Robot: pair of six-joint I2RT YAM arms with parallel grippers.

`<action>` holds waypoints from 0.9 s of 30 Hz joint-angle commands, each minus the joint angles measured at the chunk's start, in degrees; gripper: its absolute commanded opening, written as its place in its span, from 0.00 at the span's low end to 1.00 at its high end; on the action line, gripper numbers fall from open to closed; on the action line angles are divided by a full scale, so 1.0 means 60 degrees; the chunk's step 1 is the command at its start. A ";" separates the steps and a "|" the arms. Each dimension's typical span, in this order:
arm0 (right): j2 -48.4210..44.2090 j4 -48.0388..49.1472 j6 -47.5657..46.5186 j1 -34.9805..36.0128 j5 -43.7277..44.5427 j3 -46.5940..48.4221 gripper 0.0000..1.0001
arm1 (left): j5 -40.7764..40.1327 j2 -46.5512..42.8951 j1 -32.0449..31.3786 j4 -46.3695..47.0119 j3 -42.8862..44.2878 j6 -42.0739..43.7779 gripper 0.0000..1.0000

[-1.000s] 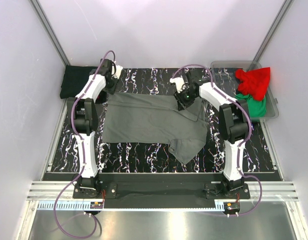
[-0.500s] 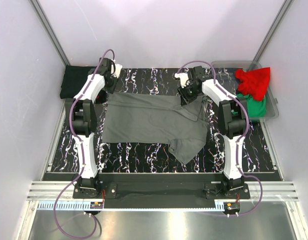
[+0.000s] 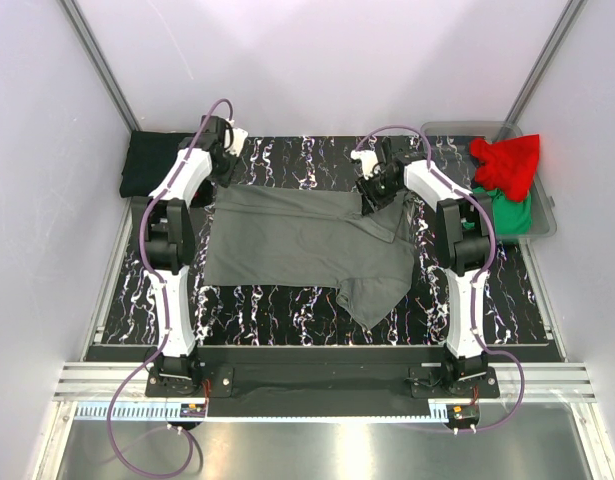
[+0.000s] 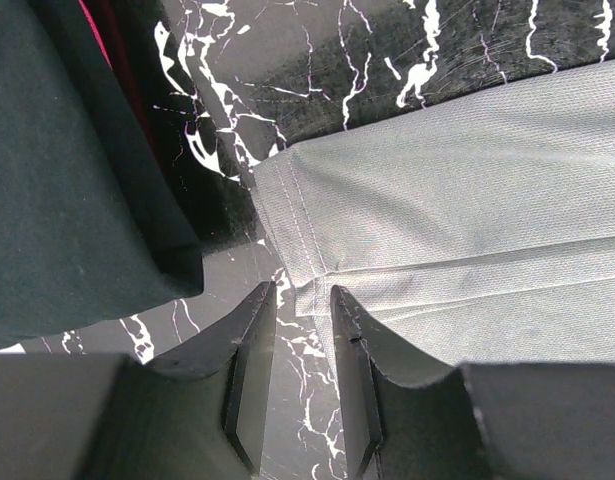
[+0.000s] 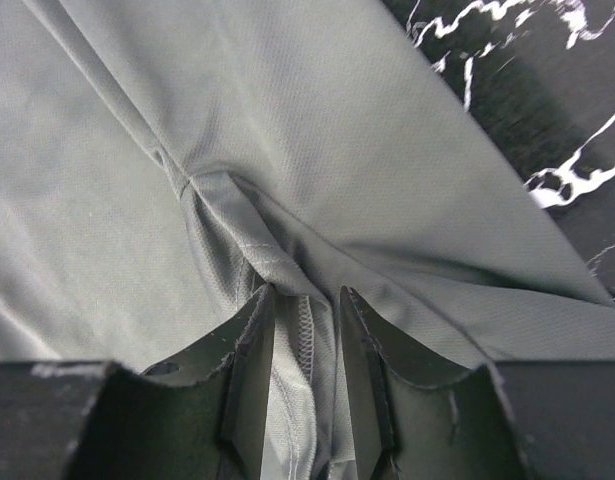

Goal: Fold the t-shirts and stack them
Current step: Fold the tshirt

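The large dark grey t-shirt (image 3: 297, 240) lies spread flat on the black marbled table (image 3: 287, 155), one sleeve hanging towards the near edge. My left gripper (image 3: 225, 172) sits at its far-left corner. In the left wrist view the gripper (image 4: 302, 292) is open, with bare table between the fingers and the shirt's hem (image 4: 467, 200) beside the right finger. My right gripper (image 3: 373, 192) is at the shirt's far-right part. In the right wrist view it (image 5: 305, 292) is part open at a bunched fold and seam of the shirt (image 5: 187, 130).
A folded black t-shirt (image 3: 152, 165) lies on the table's far-left corner, and shows in the left wrist view (image 4: 57, 180). A clear grey bin (image 3: 457, 130) at the far right holds a red t-shirt (image 3: 507, 162) and a green one (image 3: 512, 212). Pale walls close in both sides.
My right gripper has moved a little towards the far edge and to the right, along the shirt's far edge. The left gripper and the rest of the shirt have stayed put.
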 commanded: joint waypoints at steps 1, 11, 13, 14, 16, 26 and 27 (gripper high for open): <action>-0.0694 -0.0001 0.0100 -0.0045 -0.0301 -0.0148 0.39 | -0.0029 -0.0447 -0.0069 0.0353 0.0104 0.0059 0.33; -0.1471 -0.0015 0.0437 -0.0045 -0.0711 -0.0938 0.41 | -0.0044 -0.0403 -0.0156 0.0338 0.0119 0.0044 0.33; -0.1413 -0.0015 0.0437 -0.0045 -0.0711 -0.0969 0.41 | -0.0044 -0.0417 -0.0171 0.0338 0.0119 0.0044 0.33; -0.1340 -0.0030 0.0437 -0.0045 -0.0711 -0.0969 0.41 | -0.0058 -0.0417 -0.0186 0.0338 0.0119 0.0059 0.33; -0.1266 -0.0015 0.0422 -0.0045 -0.0711 -0.0954 0.41 | -0.0073 -0.0432 -0.0186 0.0353 0.0075 0.0059 0.33; -0.0608 -0.0293 0.0495 -0.0045 -0.0959 -0.0516 0.40 | -0.0219 -0.0637 -0.0186 0.0353 -0.0145 0.0205 0.33; -0.0592 -0.0279 0.0583 -0.0045 -0.1004 -0.0500 0.40 | -0.0219 -0.0623 -0.0186 0.0353 -0.0159 0.0206 0.33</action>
